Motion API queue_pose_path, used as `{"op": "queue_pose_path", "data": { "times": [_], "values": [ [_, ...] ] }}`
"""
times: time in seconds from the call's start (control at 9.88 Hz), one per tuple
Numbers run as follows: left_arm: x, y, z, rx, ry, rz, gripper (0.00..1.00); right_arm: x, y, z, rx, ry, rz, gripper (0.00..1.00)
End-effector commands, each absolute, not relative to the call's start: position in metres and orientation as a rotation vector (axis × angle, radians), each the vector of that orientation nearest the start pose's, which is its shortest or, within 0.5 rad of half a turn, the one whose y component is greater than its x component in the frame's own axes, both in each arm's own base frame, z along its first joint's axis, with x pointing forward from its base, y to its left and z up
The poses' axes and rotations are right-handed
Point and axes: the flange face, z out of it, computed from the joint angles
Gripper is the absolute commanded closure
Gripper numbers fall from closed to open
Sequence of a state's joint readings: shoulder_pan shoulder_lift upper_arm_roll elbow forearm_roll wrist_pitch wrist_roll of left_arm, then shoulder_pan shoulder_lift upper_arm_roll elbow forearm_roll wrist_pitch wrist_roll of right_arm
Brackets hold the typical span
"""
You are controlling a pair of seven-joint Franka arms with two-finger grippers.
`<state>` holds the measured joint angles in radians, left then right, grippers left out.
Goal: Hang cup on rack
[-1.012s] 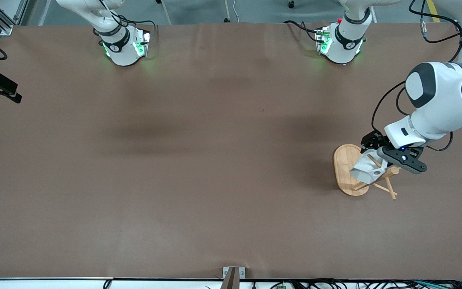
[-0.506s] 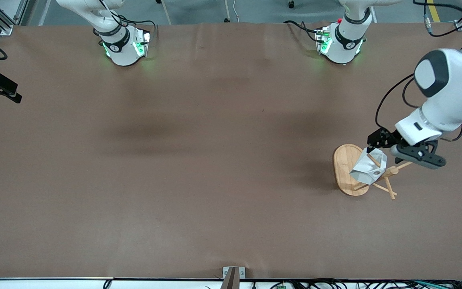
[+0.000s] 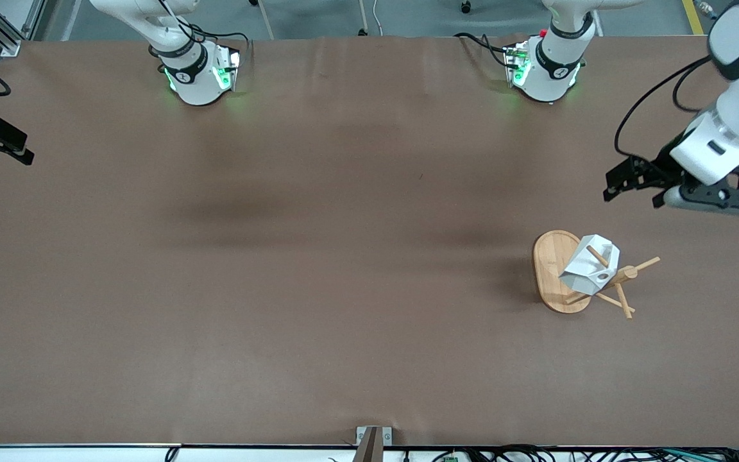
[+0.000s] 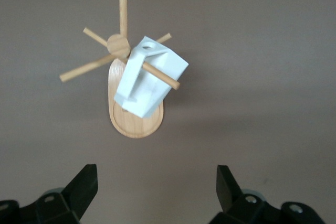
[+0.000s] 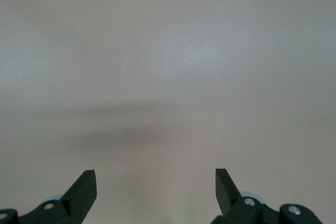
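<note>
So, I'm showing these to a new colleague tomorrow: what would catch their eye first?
Most likely the white cup, hanging tilted on a peg of the bamboo rack toward the left arm's end of the table. Next, the left pincer, open and empty, up over bare table beside the rack. The right pincer waits open, seeing only tabletop.
</note>
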<state>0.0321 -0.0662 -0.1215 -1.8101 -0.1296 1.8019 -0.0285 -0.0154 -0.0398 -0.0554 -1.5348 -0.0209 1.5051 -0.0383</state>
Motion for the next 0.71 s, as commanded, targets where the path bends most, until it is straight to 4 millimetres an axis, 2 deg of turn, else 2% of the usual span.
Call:
{"op": "queue_pose_path", "data": {
  "times": [0.0,0.1,0.4,0.61],
  "values": [
    [0.538,-0.077,0.583,-3.234,-0.075,-0.028,0.00,0.536,-0.045,0.658,-3.158,0.077,-0.018,0.00],
    [0.534,-0.082,0.591,-3.189,-0.040,-0.056,0.00,0.536,-0.045,0.658,-3.158,0.075,-0.018,0.00],
    [0.537,-0.072,0.622,-3.140,0.114,-0.150,0.00,0.536,-0.045,0.659,-3.158,0.077,-0.020,0.00],
    [0.535,-0.066,0.620,-3.136,0.093,-0.102,0.00,0.535,-0.047,0.658,-3.158,0.082,-0.018,0.00]
  ]
}}
